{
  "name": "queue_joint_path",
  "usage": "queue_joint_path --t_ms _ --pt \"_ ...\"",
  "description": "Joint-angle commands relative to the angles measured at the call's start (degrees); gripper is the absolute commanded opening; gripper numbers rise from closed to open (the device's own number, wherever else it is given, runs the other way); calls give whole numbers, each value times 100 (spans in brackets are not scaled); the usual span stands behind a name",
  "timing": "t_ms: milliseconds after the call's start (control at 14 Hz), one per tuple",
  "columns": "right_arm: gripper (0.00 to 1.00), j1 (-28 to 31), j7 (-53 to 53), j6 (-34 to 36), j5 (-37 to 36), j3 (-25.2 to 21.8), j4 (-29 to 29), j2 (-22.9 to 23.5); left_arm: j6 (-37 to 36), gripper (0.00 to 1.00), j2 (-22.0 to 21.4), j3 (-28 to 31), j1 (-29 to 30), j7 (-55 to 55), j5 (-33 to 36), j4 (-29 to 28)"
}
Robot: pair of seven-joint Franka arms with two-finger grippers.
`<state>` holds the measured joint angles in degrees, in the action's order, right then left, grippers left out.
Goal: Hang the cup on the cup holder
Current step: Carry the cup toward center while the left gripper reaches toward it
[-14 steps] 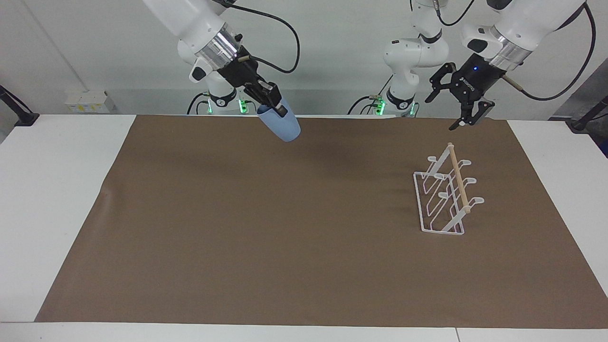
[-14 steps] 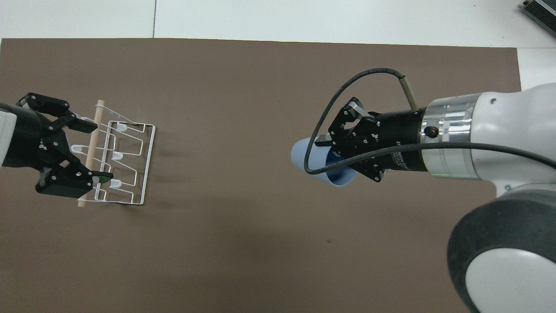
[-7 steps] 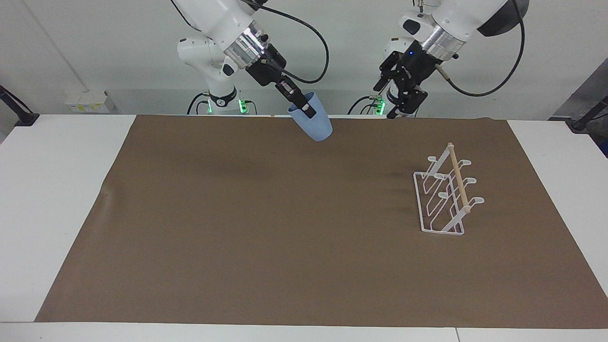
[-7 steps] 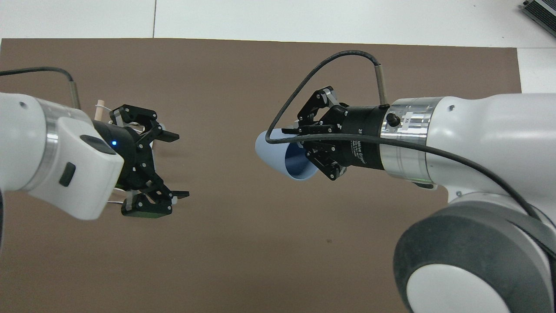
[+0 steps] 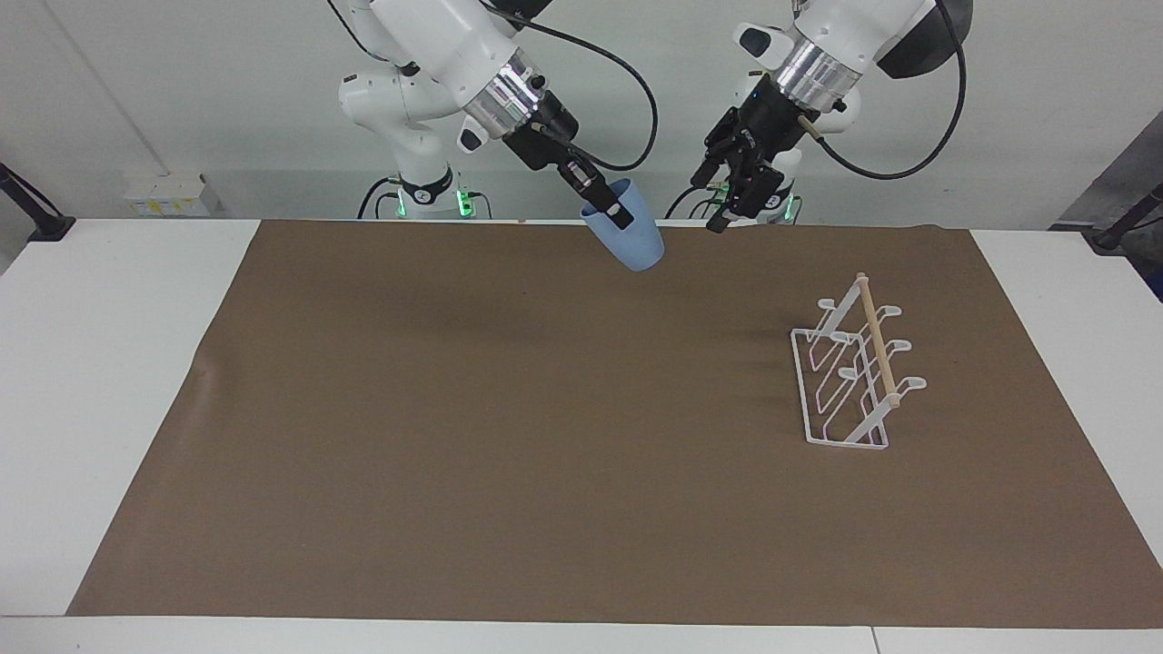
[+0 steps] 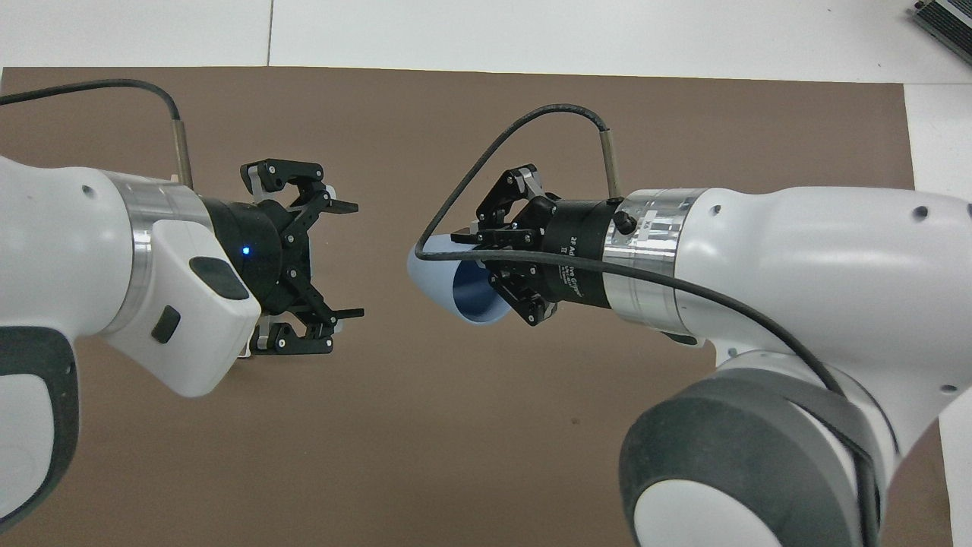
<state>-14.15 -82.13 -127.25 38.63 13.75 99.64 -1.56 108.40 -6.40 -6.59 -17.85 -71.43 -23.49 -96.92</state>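
- I have the cup clenched in the right gripper; one finger sits inside the rim and the other outside the wall, so it is a pinch on the lip, not a wrap round the body; the cup hangs tilted in the air, base pointing down toward the left arm's end, above the middle of the brown mat.
- My left gripper is up in the air beside the cup, fingers spread wide and holding nothing; in the overhead view its open mouth faces the cup's base with a clear gap between them.
- The cup holder stands on the mat toward the left arm's end, well apart from both grippers and bare of any cup (its prongs slant up on either side of the wooden rod).
- I judge the step in hand to be a handover in mid-air; the holder lies on the left arm's ground, and the two grippers are lined up face to face.
- Next I need to close the gap, bring the left fingers round the cup's body, clamp, and only then let go with the right; the tapered smooth wall could slip, so I want the grip well up from the base.
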Motion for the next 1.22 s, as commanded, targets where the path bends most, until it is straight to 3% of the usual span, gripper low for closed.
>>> queue_joint_path --t_ms 0,215,788,860,1003,1147 --pt "0 -53 -58 -291 197 4 152 -29 549 100 -195 61 -148 -214 -85 -538" --pt "0 -281 -84 -694 444 4 126 199 1014 100 -187 61 -341 -205 -814 -1004" --pt "0 -378 -145 -811 444 -4 99 270 1297 100 -169 79 -676 -223 -850 -1180" --pt "0 -369 -145 -811 444 -4 99 279 1271 88 -169 79 -658 -240 -850 -1180" --pt "0 -352 -145 -793 444 -4 91 279 1245 42 -169 79 -640 -258 -841 -1172" --pt "0 -343 -145 -784 444 -4 82 279 1253 14 -151 79 -640 -240 -841 -1137"
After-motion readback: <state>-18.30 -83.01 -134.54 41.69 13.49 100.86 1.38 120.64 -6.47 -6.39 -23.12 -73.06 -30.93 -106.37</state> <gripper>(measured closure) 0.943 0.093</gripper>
